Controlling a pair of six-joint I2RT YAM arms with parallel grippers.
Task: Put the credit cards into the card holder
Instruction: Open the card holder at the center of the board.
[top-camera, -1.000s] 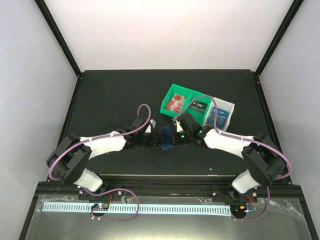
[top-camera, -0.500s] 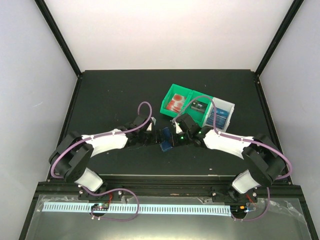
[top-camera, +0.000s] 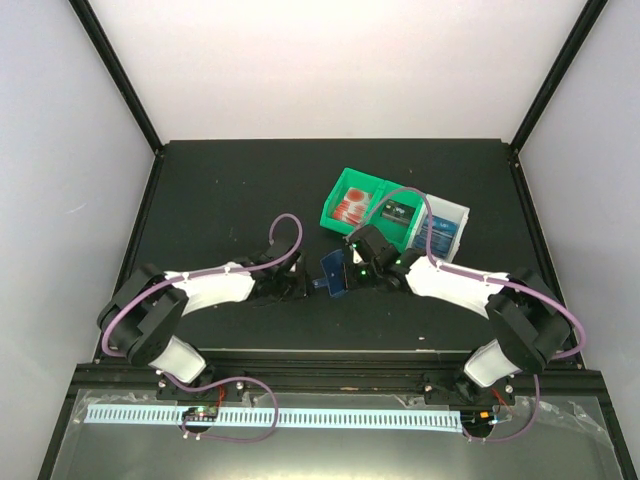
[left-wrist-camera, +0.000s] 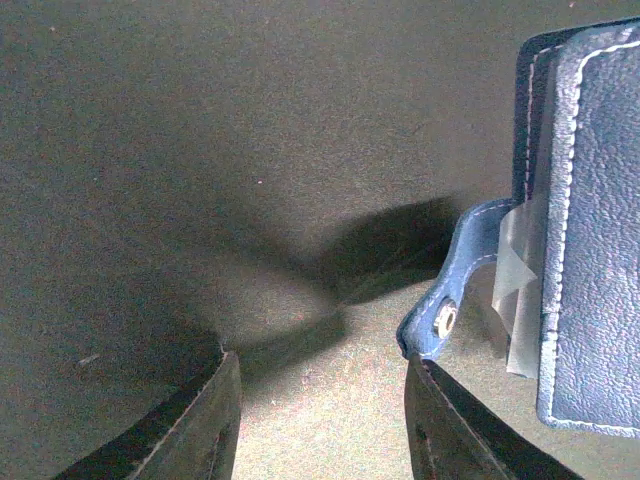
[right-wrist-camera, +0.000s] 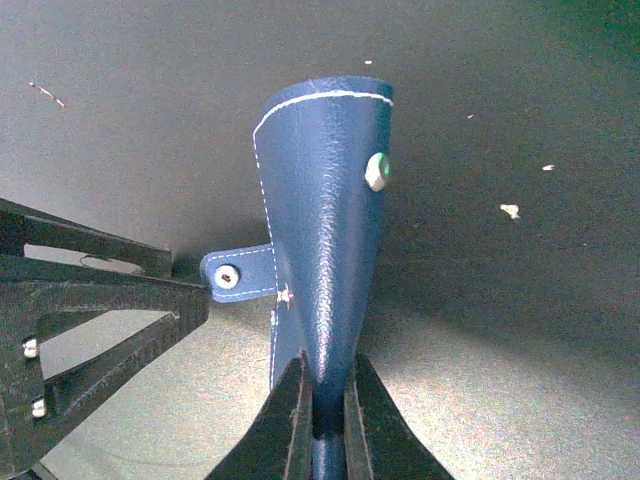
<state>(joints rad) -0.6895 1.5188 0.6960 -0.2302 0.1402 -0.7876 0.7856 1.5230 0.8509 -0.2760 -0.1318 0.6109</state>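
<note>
The dark blue card holder (top-camera: 329, 272) is pinched at one edge by my right gripper (top-camera: 350, 267), which is shut on it and holds it folded and upright over the mat; it fills the right wrist view (right-wrist-camera: 325, 220) between the jaws of that gripper (right-wrist-camera: 328, 365). Its snap tab (left-wrist-camera: 443, 320) sticks out toward my left gripper (top-camera: 294, 285) and touches the tip of one finger (left-wrist-camera: 450, 420). The left gripper (left-wrist-camera: 320, 360) is open and empty. The credit cards lie in the tray: a red-and-white one (top-camera: 350, 208), a dark one (top-camera: 393, 212) and a blue one (top-camera: 437, 232).
The green and white compartment tray (top-camera: 372, 186) stands just behind the right gripper at right centre. The left gripper's fingers (right-wrist-camera: 100, 300) show at the left of the right wrist view, close to the tab. Black mat and black frame rails surround the work area.
My left gripper has drawn back to the left and down, away from the card holder. My right gripper has shifted the holder slightly away from the near edge.
</note>
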